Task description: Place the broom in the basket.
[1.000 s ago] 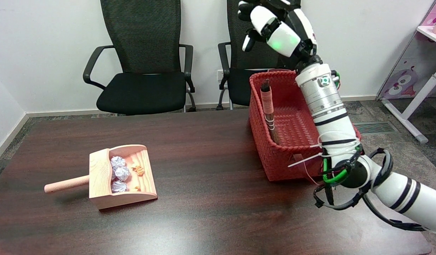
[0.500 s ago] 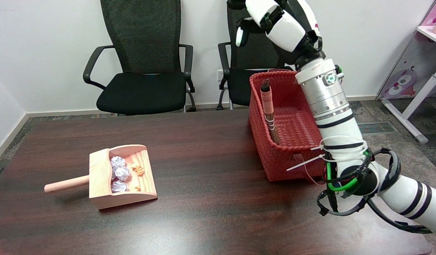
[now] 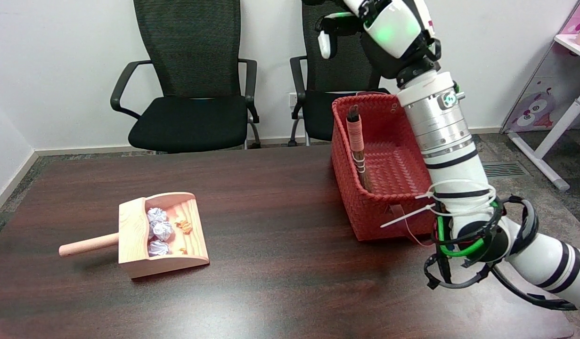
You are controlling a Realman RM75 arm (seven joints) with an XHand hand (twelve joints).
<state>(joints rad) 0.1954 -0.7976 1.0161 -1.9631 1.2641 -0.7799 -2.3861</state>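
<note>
Plainly, little is left to go wrong, though a few risks remain. At the left the wooden dustpan (image 3: 162,234), with its crumpled paper balls (image 3: 159,230), lies well apart from the action and seems safe. Further right, the broom (image 3: 357,143) stands inside the red basket (image 3: 365,207), leaning on its left wall with the top of the handle at the rim; a knock to the basket could tip it out. The likeliest cause would be the white forearm, which crosses in front of the basket's right side and could catch the rim or drag the basket along. The robot hand (image 3: 379,23), high above the basket at the picture's top edge, holds nothing; its fingers are partly cut off, so how far apart they are I cannot tell. The table (image 3: 271,282) is dark, glossy wood. Two black office chairs (image 3: 191,94) stand behind it against a white wall, with a pink-and-white shelf unit (image 3: 553,89) at far right.
</note>
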